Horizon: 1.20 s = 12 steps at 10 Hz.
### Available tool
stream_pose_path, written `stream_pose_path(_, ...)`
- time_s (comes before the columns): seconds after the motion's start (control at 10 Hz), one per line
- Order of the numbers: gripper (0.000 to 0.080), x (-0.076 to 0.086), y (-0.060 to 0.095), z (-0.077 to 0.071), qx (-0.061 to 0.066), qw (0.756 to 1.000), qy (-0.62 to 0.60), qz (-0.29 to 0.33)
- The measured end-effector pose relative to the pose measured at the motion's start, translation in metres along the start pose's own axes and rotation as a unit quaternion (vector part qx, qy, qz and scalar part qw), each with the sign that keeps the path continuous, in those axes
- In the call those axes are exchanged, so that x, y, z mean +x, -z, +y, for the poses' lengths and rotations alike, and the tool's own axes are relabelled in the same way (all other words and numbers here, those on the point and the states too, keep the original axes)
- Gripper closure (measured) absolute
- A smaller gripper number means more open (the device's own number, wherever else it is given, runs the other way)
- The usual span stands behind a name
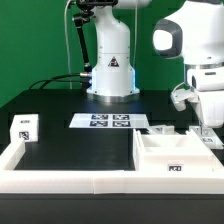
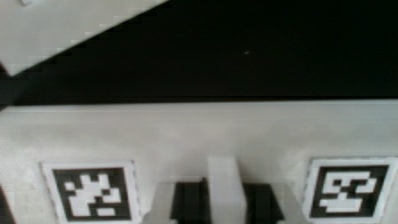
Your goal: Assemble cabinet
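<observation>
The open white cabinet body (image 1: pixel 170 155) lies at the front on the exterior view's right, with one tag on its near wall. My gripper (image 1: pixel 207 128) is low just behind it at the far right. In the wrist view a white cabinet panel (image 2: pixel 214 135) fills the lower half and carries two tags (image 2: pixel 89 190). My gripper (image 2: pixel 222 205) has its dark pads (image 2: pixel 185 203) pressed on either side of a narrow white ridge of that panel, so it is shut on it. Another flat white panel (image 1: pixel 158 130) lies behind the body.
A small white tagged block (image 1: pixel 25 127) stands at the exterior view's left. The marker board (image 1: pixel 108 121) lies in the middle at the back, before the robot base (image 1: pixel 110 75). A low white border wall (image 1: pixel 60 180) runs along the front and left.
</observation>
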State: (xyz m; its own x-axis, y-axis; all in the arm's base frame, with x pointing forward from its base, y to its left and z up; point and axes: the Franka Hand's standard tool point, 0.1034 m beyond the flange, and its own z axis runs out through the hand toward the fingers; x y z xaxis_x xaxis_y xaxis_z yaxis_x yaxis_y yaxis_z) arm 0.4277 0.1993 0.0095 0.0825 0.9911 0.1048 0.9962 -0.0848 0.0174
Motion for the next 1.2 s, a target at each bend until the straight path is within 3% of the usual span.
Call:
stream_pose_path(0.3,0.0731,-0.007,0.004,0.003,-0.001,1.0,0.002,-0.003)
stream_pose_path(0.8,0.0731,-0.049,0.048,0.012,-0.015,1.0,-0.005,-0.023)
stream_pose_path(1.0,0.0731,-0.063,0.051,0.019,-0.018,1.0,-0.008,-0.024)
stream_pose_path(1.2,0.0731,-0.061,0.049,0.017,-0.016,1.0,-0.011,-0.024)
